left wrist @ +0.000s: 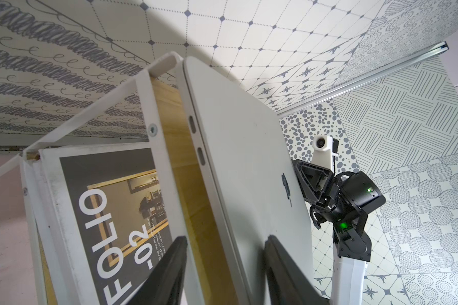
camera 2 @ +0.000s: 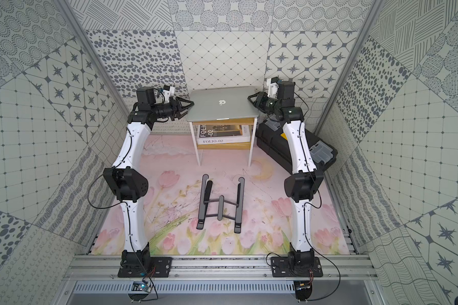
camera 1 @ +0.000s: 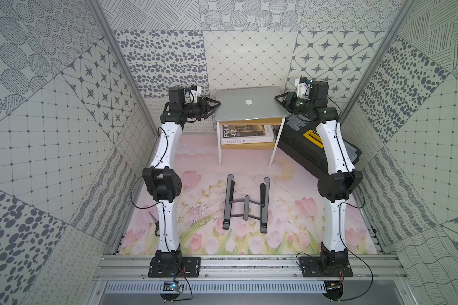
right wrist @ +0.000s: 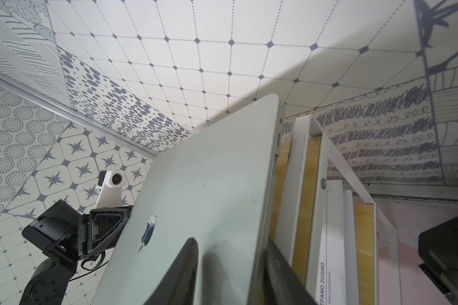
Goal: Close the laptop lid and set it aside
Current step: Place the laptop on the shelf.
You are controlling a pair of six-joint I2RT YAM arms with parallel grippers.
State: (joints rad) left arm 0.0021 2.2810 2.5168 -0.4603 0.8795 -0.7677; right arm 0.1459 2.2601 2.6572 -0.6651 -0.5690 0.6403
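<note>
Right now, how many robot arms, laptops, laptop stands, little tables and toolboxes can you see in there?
Robot arms: 2, left arm and right arm
Laptop: 1
Folding stand: 1
Small table: 1
Toolbox: 1
Total: 6

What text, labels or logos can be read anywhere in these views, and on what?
"FOLIO-02": spine of the white book.
"FOLIO -02": its cover.
"EFANO ZUGNO", start cut off: white spine, right wrist view.
Apple logo, no words: the laptop lid.
Small print on cover and white spine: too blurred to read.
</note>
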